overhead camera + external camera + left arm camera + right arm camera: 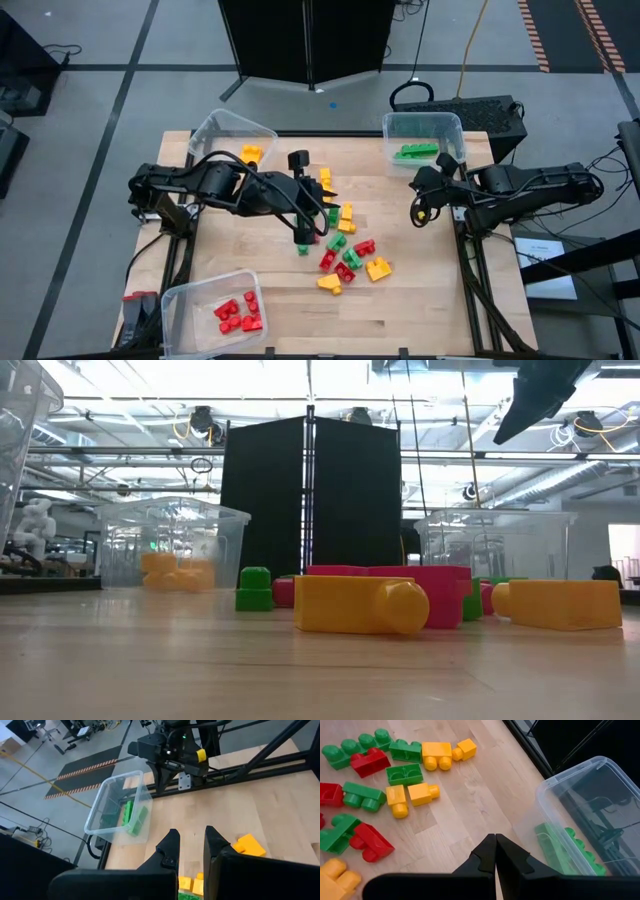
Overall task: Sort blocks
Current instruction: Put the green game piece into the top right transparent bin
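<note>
Dark left pincer (302,240) shut, pointing mostly sideways over blocks (345,255).

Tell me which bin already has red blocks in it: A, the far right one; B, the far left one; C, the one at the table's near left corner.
C: in the high view the red blocks lie in the near-left bin, while the far-right bin holds green blocks and the far-left bin yellow blocks.

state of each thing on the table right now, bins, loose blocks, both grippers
left gripper: shut, pointing mostly sideways over the loose blocks
right gripper: shut, empty, beside the green bin
green bin: upright, holds green blocks
yellow bin: upright, holds yellow blocks
red bin: upright, holds red blocks
loose blocks: unsorted, mixed red, yellow, green at the table's middle
</note>
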Tool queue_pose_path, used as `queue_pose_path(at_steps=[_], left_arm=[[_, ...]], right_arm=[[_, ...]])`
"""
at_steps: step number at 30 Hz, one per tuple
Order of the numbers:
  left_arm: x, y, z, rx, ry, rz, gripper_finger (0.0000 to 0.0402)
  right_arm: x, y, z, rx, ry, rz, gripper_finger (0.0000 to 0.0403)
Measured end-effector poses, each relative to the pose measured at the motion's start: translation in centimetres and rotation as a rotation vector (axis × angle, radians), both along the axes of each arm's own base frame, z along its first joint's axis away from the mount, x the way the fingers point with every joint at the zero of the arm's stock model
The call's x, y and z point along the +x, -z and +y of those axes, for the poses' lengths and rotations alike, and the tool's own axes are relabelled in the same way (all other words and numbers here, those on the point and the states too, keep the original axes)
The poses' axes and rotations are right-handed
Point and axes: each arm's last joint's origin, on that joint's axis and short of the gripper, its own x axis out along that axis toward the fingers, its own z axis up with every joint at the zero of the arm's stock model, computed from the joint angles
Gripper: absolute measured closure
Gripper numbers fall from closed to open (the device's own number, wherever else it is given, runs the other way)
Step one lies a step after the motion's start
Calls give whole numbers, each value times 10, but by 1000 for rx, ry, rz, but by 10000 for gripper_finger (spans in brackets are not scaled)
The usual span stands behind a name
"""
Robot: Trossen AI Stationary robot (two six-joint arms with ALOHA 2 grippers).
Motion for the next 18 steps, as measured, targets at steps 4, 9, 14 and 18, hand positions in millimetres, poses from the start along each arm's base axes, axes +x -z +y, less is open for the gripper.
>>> queue_pose_path(at_steps=[4, 9, 14, 18], left_arm=[[0, 0, 0, -5, 6, 1, 400], [0, 1, 0, -32, 6, 5, 372], [0, 1, 0, -39, 3, 8, 324], [-1, 3, 4, -48, -16, 20, 288]], right_arm=[[0, 0, 0, -7, -11, 7, 397], [0, 0, 0, -12, -19, 11, 397], [0, 0, 0, -13, -19, 11, 397], [0, 0, 0, -13, -19, 11, 397]])
